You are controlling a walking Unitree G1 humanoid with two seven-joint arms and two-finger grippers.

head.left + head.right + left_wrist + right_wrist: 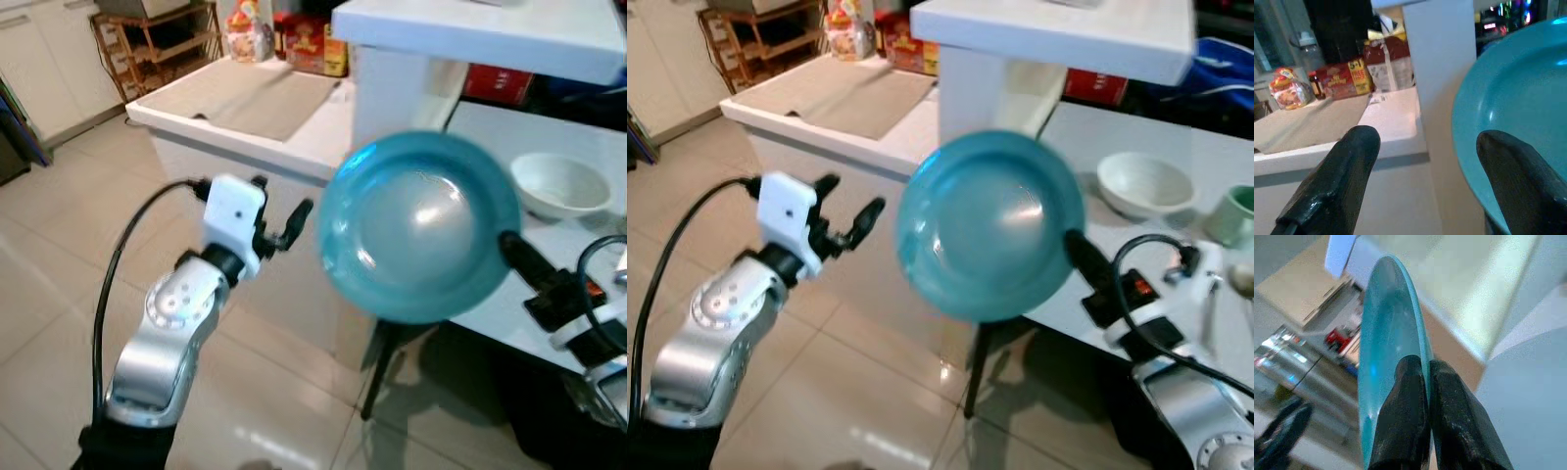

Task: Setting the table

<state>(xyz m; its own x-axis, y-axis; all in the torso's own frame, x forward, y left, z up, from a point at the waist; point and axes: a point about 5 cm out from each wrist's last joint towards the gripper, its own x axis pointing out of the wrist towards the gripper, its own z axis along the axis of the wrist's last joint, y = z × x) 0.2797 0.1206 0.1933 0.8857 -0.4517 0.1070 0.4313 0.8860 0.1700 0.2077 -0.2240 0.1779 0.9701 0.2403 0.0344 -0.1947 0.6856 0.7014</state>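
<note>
Round glossy teal plate (416,230) hides part of the white surface (549,245) behind it. Pale green cup (1239,213) is cut off by the frame edge. Print on the red cardboard box (1344,78) is too blurred to read. Right end effector (511,245) fingertips pinch the plate rim.

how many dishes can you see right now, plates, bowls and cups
3. A teal plate held up on edge in the right gripper; a white bowl on the white table; a green cup beside the bowl at the frame edge. Others may be hidden behind the plate.
</note>
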